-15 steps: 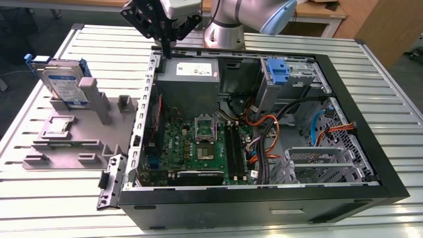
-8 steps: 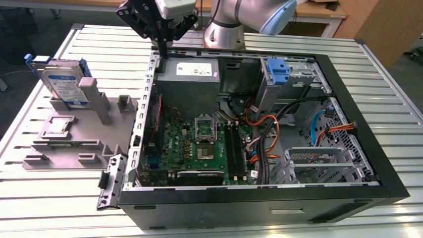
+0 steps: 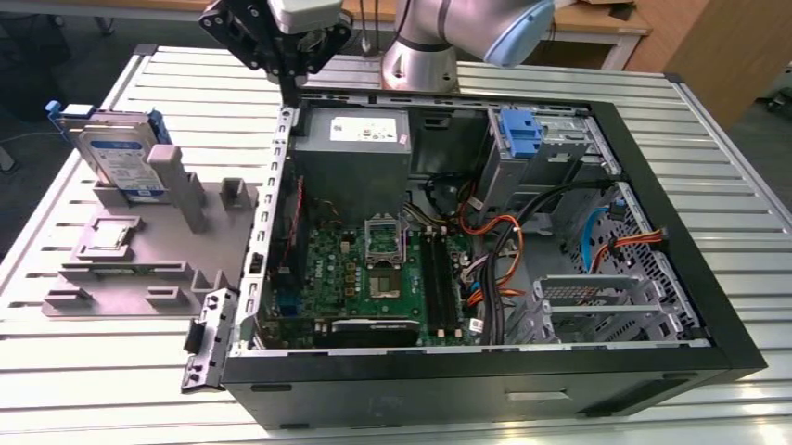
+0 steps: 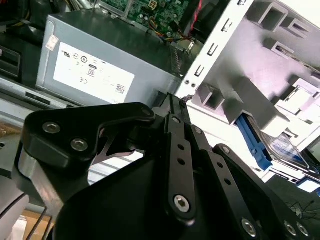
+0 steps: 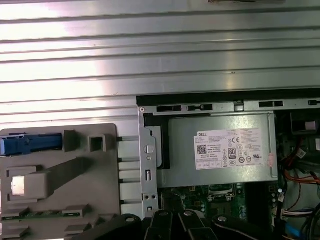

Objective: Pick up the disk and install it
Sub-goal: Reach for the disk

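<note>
Exterior view, flat silver disk, ribbed table

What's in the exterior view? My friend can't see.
The disk stands upright in a grey holder at the exterior view's left, beside an open computer case on a slatted metal table. The gripper hangs above the case's far edge.

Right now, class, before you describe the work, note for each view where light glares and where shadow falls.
In the first wrist view, glare bleaches bands across the ribbed metal table; in the second wrist view, the black pincer looms dark while the grey holder behind washes out pale; in the exterior view, light is even on the disk, but the computer case is shadowed inside.
</note>
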You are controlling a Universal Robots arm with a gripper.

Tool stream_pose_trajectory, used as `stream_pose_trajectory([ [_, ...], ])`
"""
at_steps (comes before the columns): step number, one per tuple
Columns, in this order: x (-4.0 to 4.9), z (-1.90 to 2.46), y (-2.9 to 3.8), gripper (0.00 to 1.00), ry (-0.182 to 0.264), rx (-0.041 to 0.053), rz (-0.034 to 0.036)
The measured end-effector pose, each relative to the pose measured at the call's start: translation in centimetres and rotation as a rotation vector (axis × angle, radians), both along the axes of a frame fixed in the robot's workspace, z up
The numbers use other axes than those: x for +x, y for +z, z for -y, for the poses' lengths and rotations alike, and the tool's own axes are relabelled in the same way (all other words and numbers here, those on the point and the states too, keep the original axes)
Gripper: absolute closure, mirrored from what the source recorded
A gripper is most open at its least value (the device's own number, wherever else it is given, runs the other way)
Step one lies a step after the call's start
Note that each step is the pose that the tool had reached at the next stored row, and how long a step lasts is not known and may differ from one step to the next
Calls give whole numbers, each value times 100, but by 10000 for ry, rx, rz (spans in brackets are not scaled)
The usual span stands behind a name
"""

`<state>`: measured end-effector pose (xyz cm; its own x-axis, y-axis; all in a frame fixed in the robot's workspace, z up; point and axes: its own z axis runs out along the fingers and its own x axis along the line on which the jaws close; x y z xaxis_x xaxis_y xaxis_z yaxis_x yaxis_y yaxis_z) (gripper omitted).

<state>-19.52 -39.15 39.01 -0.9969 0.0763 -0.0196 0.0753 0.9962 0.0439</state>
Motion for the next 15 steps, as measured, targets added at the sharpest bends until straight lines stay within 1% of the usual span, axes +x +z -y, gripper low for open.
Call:
stream_pose_trajectory([
  [1, -27, -4, -1, 90, -2, 1, -18],
  [2, -48, -7, -2, 90, -2, 6, -58],
  [4, -81, -11, -4, 90, -1, 30, -162],
  [6, -107, -12, -4, 90, -1, 32, -223],
  [11, -173, -15, -9, 90, -1, 33, -294],
  [15, -178, -15, -9, 90, -1, 31, -304],
])
